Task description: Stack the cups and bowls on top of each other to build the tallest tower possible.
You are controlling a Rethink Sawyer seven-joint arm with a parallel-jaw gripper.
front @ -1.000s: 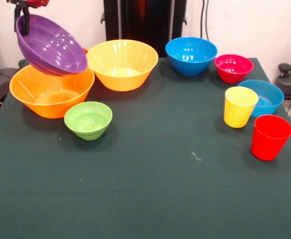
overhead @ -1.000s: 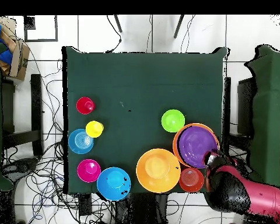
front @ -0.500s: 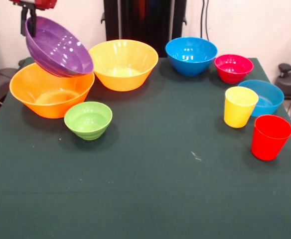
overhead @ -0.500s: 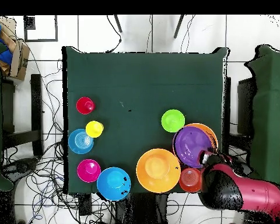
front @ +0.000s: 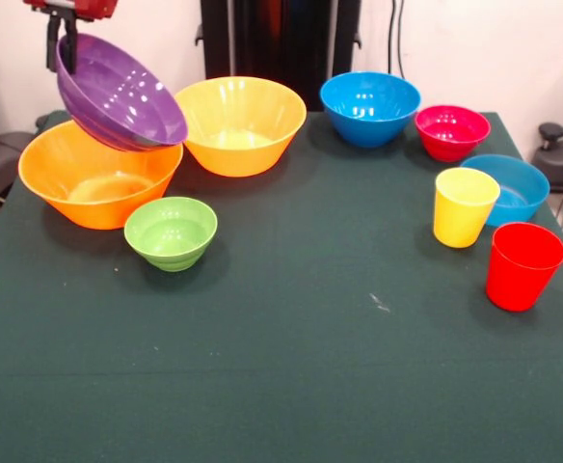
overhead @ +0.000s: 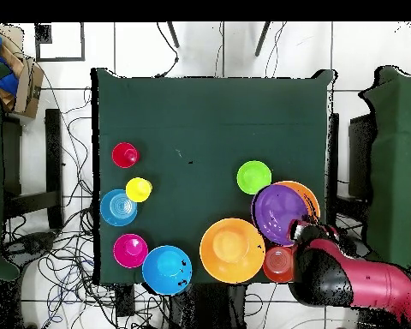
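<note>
My gripper is shut on the rim of the wide purple bowl. The bowl hangs tilted over the far side of a large orange bowl. A second large yellow-orange bowl stands beside it, and a small green bowl sits in front. The yellow cup and red cup stand upright on the other side. No tower is in view.
Two blue bowls and a pink-red bowl stand near the cups. A small orange bowl sits by the table edge beside my arm, hidden in the front view. Green cloth covers the table.
My gripper has carried the purple bowl a little sideways, toward the second yellow-orange bowl. The other bowls and cups have not moved.
</note>
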